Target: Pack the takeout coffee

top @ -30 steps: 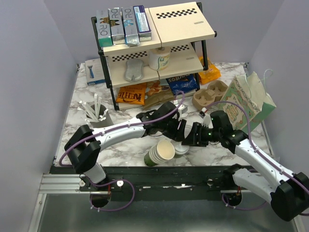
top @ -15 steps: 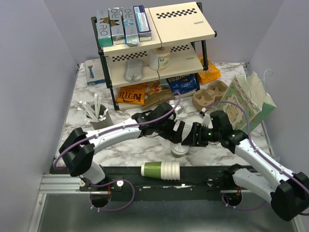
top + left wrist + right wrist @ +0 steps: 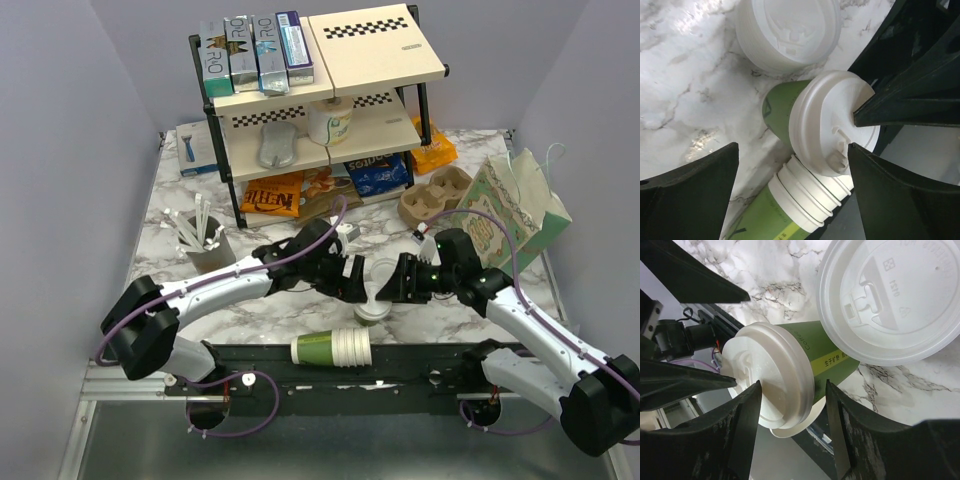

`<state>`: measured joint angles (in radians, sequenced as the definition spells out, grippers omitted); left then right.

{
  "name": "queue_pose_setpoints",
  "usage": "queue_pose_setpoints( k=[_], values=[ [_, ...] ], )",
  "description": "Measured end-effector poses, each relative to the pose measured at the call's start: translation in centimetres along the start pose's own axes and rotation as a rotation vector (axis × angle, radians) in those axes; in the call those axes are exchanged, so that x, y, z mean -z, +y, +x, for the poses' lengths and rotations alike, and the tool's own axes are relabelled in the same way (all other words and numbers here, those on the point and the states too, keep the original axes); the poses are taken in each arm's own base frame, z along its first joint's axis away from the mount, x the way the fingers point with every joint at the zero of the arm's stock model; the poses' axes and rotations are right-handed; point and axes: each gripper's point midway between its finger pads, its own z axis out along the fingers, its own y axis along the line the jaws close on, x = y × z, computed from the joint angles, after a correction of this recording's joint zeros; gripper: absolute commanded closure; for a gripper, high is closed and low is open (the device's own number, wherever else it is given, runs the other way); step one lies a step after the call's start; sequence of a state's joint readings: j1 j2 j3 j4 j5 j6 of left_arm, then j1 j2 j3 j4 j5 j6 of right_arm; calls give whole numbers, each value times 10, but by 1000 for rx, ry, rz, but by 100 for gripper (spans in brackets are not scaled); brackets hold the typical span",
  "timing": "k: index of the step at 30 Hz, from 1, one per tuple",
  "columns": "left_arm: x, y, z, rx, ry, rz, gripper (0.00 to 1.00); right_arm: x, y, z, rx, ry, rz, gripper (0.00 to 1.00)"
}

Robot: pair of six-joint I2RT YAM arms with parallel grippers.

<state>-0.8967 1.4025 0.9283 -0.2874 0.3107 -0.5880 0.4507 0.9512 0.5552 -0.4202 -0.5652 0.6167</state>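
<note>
**A:** What is the right gripper (image 3: 792, 382) at?

**B:** Its two black fingers are part open at the small cream paper cup with green printed sides and a round white plastic lid (image 3: 785, 370). They are right at the lid's rim. The cup is upright. Its foot is by the near side of the stack of loose white plastic lids (image 3: 890, 300) and its lid faces up. I cannot tell whether the foot rests on the marble.

**A:** And the left gripper (image 3: 792, 145)?

**B:** Its fingers are spread wide, one on each side of the cup, and neither touches it. It sits just left of the lid stack.

**A:** How will the cup handle?

**B:** I'd expect it to be light, with thin paper walls that dent under a hard squeeze. The lid looks smooth and only pressed on, so a grip on the rim alone could slip or pop it off. The lid hides the inside, so I can't say whether the cup is full. If it is, tilting it risks a leak at the sip hole.

**A:** Where is a better place to hold it?

**B:** Across the paper wall just under the lid, where the rolled lip should stiffen it. Squeeze moderately and keep the cup upright when moving it.

**A:** What else is around it?

**B:** A stack of nested lidless green paper cups (image 3: 332, 348) lies on its side, nearer than the lid stack. The brown moulded cardboard cup carrier (image 3: 435, 195) sits beyond the lid stack and to its right, well apart from it. A green-patterned paper bag (image 3: 515, 210) stands further right again
</note>
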Motion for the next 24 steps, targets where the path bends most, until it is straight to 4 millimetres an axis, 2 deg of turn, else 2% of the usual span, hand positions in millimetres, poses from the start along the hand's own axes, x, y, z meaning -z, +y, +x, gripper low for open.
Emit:
queue_pose_setpoints(
  k=[4, 5, 8, 11, 18, 23, 24],
  values=[
    [-4, -5, 11, 40, 24, 57, 22, 0, 0, 0, 0, 0, 0, 37],
    [-4, -7, 11, 43, 24, 67, 31, 0, 0, 0, 0, 0, 0, 38],
    [-6, -11, 13, 57, 28, 94, 45, 0, 0, 0, -1, 1, 0, 39],
    [-7, -17, 10, 64, 23, 128, 52, -1, 0, 0, -5, 2, 1, 43],
    [-10, -17, 10, 90, 13, 150, 69, -2, -2, 1, -18, 8, 5, 44],
    [-12, -15, 10, 102, 5, 159, 68, -2, -2, 2, -22, 9, 6, 44],
    [-12, -15, 10, 103, 5, 160, 63, -2, -2, 2, -22, 9, 6, 44]
  ],
)
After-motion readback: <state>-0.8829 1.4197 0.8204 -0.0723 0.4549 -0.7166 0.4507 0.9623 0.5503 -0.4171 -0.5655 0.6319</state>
